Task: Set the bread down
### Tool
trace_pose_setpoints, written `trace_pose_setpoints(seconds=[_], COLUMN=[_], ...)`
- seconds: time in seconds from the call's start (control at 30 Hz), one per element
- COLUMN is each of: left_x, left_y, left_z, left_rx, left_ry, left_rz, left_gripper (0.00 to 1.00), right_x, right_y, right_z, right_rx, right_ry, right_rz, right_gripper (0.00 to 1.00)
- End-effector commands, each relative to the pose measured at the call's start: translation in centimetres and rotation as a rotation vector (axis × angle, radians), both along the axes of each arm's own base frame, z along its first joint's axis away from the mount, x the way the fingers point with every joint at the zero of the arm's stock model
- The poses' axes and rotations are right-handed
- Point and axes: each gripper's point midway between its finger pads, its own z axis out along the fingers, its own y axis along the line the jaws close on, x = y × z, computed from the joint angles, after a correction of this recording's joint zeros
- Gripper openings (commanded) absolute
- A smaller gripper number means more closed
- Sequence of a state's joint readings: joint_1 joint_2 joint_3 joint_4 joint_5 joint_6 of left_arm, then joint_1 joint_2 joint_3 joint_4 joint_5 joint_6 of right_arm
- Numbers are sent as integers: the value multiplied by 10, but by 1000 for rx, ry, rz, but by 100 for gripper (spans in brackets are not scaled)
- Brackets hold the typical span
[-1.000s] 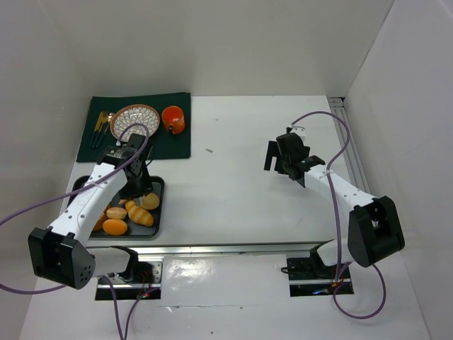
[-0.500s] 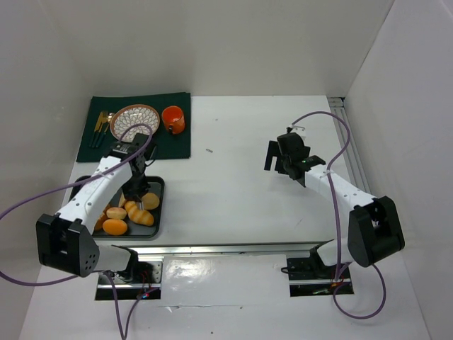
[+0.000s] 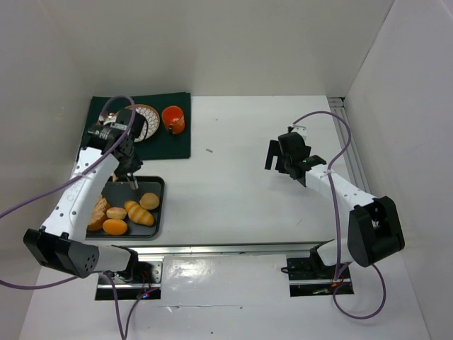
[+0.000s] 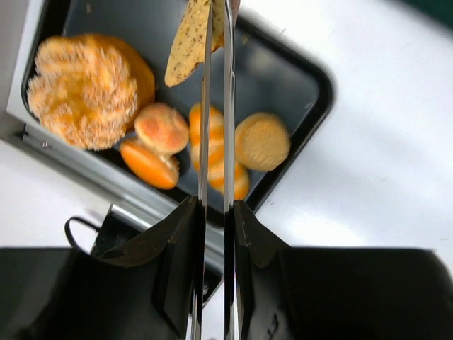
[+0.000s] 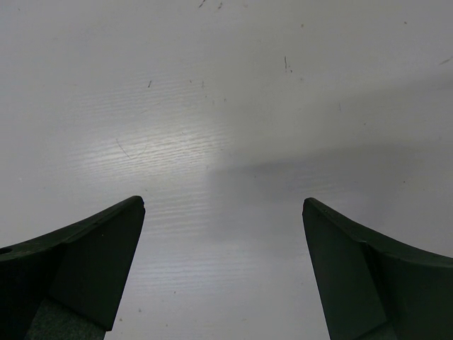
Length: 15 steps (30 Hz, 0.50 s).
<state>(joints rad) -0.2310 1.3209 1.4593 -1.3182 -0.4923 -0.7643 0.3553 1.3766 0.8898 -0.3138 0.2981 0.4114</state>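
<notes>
Left wrist view: your left gripper (image 4: 218, 14) was clamped on a flat, tan, speckled piece of bread (image 4: 185, 46), held above the far end of the black rectangular tray (image 4: 297, 78); round golden rolls (image 4: 262, 141) lay in the tray below. Right wrist view: your right gripper (image 5: 223, 204) was spread wide over the white table (image 5: 226, 85), grasping nothing, well away from the tray

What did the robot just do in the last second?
The left end effector rose from the tray and swung back toward the plate, shut on a bread piece. The right arm, its end effector open, and the other breads stayed put.
</notes>
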Motion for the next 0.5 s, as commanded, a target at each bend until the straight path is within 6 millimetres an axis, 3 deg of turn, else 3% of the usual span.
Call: trace_pose_setpoints(seconds=[0.0,0.17,0.23,0.3,0.37,0.43,0.47], left_x=[24,80,107,140,168,197,210], left_y=[6,1,1,4,5,5,11], left_z=[43,69,60,64,47,50,32], left_rx=[32,32,44,44,40,6,9], left_ry=[-134,-257,-252,-331,-328,-394,-357], left_rz=[6,-4,-9,-3,-25,-19,-14], left_gripper=[0,0,0,0,0,0,0], right_x=[9,16,15,18,20,20,20], right_y=[3,3,4,4,6,8,8], right_z=[11,17,17,25,32,34,34], right_rx=[31,37,42,56,69,76,76], right_ry=[-57,-78,-75,-93,-108,-105,-105], right_rz=[-3,-20,-13,-15,-6,1,2], right_gripper=[100,100,100,100,100,100,100])
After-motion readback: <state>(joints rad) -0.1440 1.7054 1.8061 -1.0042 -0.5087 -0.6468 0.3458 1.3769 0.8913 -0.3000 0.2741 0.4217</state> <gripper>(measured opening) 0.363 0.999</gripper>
